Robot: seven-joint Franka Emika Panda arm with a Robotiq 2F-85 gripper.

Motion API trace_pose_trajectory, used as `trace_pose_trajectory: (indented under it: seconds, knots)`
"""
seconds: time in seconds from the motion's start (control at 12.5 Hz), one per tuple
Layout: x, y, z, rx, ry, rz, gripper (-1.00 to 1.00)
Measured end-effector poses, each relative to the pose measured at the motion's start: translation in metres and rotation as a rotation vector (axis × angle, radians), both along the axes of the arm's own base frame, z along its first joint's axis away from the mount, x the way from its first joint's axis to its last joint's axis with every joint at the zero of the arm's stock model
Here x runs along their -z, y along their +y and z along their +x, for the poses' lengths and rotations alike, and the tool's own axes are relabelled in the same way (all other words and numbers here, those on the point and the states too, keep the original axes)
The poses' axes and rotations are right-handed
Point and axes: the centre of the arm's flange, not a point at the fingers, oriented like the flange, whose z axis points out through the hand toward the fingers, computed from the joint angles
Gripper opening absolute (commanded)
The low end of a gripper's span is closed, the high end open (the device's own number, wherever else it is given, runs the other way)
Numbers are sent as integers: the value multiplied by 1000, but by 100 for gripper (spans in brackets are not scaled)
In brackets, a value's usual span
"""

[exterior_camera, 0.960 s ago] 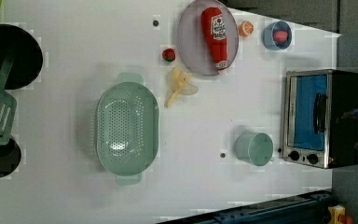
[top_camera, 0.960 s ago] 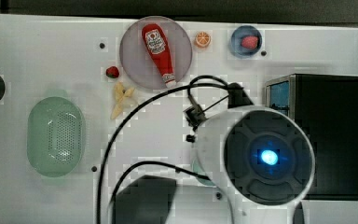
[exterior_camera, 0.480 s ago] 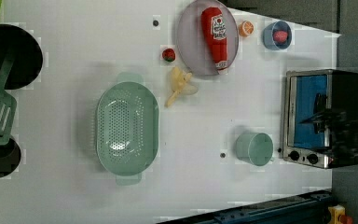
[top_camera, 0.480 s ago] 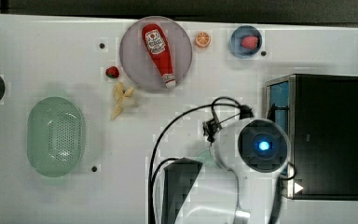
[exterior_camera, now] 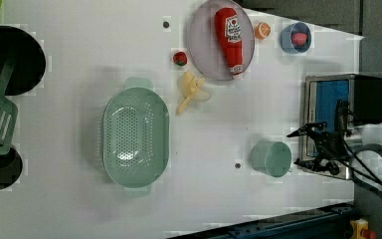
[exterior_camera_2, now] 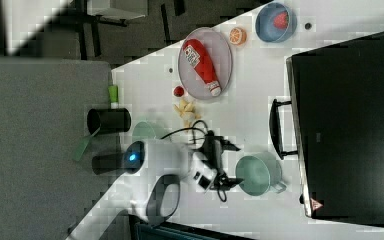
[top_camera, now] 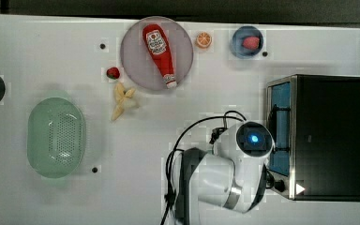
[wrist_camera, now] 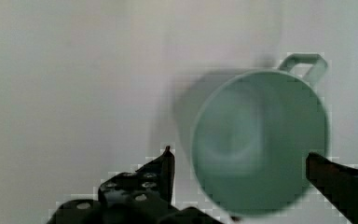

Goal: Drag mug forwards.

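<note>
I hold my gripper (wrist_camera: 239, 161) wide open above the mug (exterior_camera: 271, 159), which stands upright on the table (exterior_camera: 79, 50) just beside the toaster oven (exterior_camera: 335, 99), so my fingers can straddle its rim for dragging.

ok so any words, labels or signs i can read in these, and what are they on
No text can be read as words.
Ketchup bottle: a white label with print, too small and blurred to read.
Toaster oven: a warning triangle sign at one corner, its symbol too small to make out.
Mug: plain, no marking seen.
</note>
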Motion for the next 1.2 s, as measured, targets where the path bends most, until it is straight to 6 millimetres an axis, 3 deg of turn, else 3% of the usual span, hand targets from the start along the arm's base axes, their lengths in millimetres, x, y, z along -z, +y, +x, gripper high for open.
trace_pose_trajectory:
  seconds: [0.24, 0.48, 0.64, 0.96, 1.04, 1.2]
  knots:
    - [43, 10, 6, 10, -23, -40, 100]
    - [64, 13, 10, 17, -43, -67, 93]
    - [78, 6, 7, 48, -41, -69, 43]
    - [80, -4, -1, 99, -36, -82, -52]
    - [78, -2, 4, 99, -50, -86, -65]
    - [77, 7, 10, 79, -50, -83, -65]
